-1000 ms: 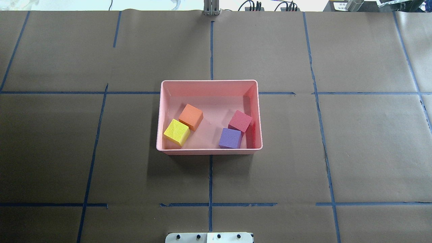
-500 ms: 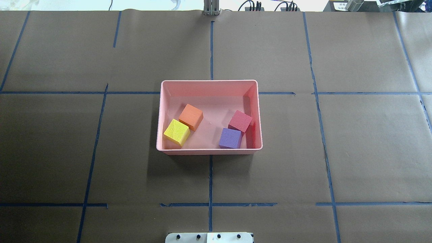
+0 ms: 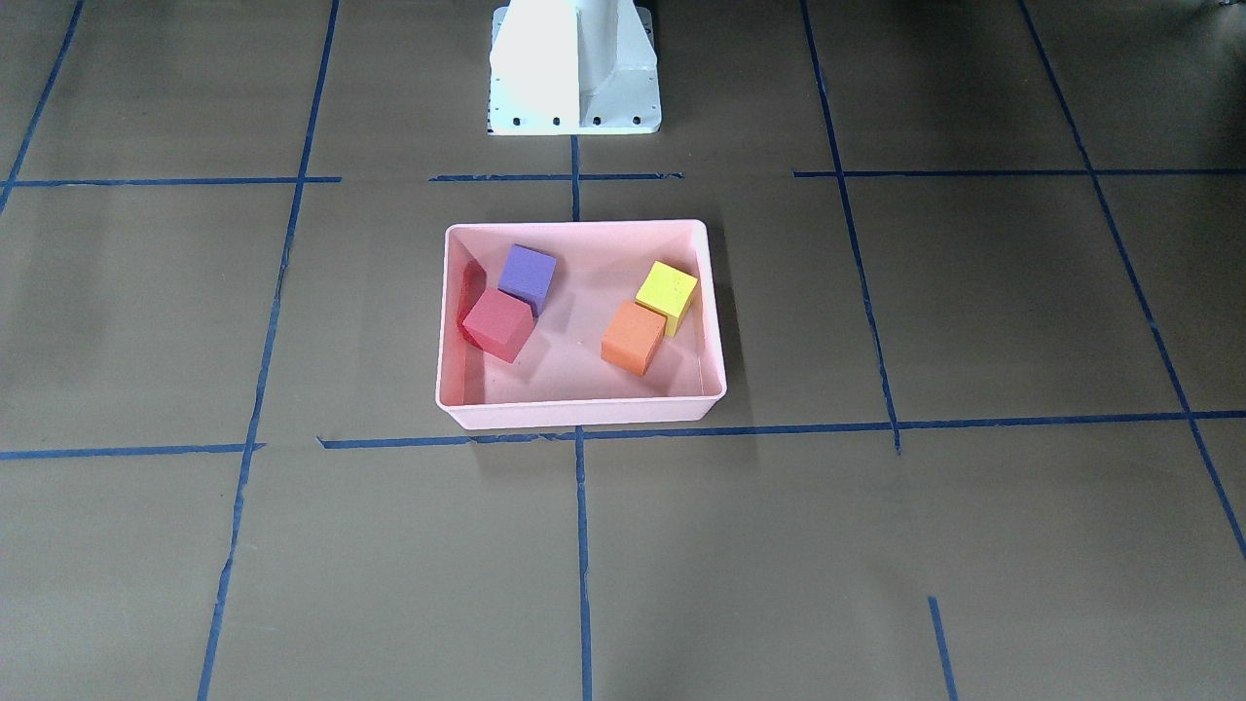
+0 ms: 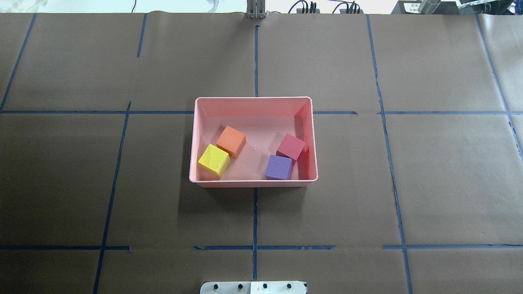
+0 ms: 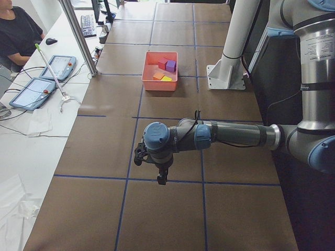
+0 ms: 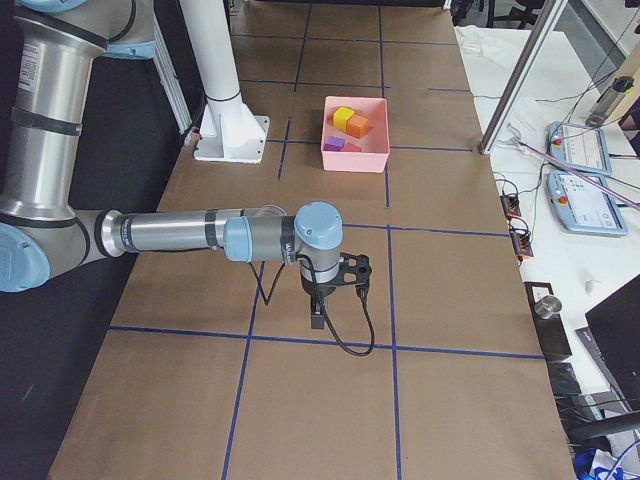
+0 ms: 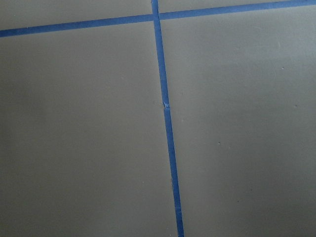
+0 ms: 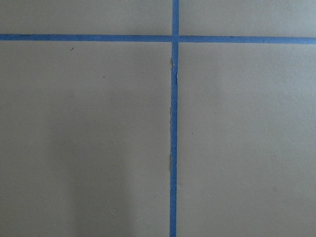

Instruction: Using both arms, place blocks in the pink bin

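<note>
The pink bin (image 4: 253,99) sits mid-table with all the blocks inside. The orange block (image 4: 231,140) and the yellow-green block (image 4: 213,159) lie touching at its left. At its right, the red-pink block (image 4: 291,147) touches the purple block (image 4: 278,167). The front-facing view shows the same bin (image 3: 579,415) mirrored. My left gripper (image 5: 152,163) hangs over bare paper far from the bin (image 5: 159,85), seen only from the left end. My right gripper (image 6: 335,290) hangs likewise at the other end. I cannot tell if either is open or shut.
The white pedestal base (image 3: 574,68) stands just in front of the bin. Blue tape lines grid the brown paper; both wrist views show only paper and tape. A person (image 5: 15,31) sits at a side desk with tablets (image 5: 47,78) and a metal post (image 5: 78,36).
</note>
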`<state>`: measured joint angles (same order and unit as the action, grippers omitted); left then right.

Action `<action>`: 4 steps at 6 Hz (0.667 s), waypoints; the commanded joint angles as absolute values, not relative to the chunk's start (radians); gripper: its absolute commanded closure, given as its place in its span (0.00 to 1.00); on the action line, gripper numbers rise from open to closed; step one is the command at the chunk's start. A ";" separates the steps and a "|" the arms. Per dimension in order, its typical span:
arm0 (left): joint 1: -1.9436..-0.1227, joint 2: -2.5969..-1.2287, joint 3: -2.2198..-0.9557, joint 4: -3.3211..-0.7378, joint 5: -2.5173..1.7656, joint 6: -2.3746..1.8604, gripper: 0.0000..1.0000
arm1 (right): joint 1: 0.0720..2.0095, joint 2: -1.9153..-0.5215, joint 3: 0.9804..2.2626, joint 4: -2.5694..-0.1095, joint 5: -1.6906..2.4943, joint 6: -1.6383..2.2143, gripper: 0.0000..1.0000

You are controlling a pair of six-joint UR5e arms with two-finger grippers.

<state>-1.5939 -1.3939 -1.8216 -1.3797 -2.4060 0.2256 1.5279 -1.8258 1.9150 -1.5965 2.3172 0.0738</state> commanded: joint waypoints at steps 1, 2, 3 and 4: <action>-1.598 -1.394 -1.836 -1.379 -2.404 0.225 0.00 | 1.528 -1.830 1.914 -1.595 2.319 0.064 0.00; -1.600 -1.393 -1.839 -1.379 -2.405 0.225 0.00 | 1.528 -1.848 1.917 -1.594 2.338 0.066 0.00; -1.601 -1.393 -1.844 -1.378 -2.405 0.225 0.00 | 1.528 -1.858 1.916 -1.594 2.361 0.061 0.00; -1.603 -1.387 -1.848 -1.379 -2.399 0.225 0.00 | 1.528 -1.858 1.919 -1.591 2.361 0.045 0.00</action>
<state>-1.6014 -1.3908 -1.8439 -1.3783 -2.4033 0.2255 1.5279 -1.8542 1.9172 -1.5930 2.3541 0.0575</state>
